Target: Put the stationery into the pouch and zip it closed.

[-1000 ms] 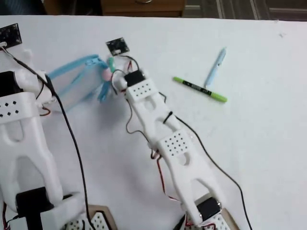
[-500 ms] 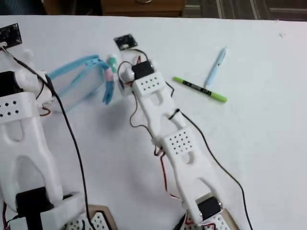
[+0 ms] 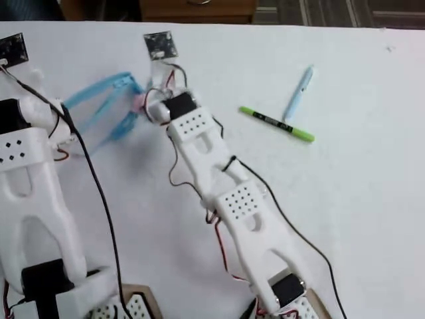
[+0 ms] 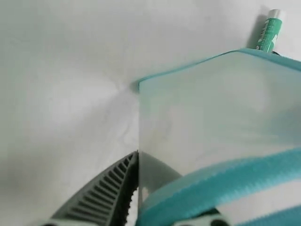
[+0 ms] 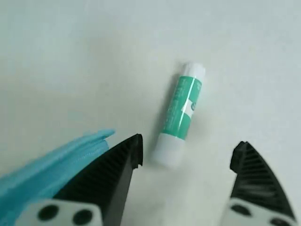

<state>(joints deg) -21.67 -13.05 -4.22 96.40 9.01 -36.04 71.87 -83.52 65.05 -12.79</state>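
pouch sits on the bench, your left gripper clamped on its edge. your right gripper is spread apart over the green glue stick, just beside the pouch rim.

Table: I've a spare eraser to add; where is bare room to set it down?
Widest: right of the marker and pen, out to the table edge. Also between the left arm and right arm. Crowded around the pouch, glue stick and right hand.
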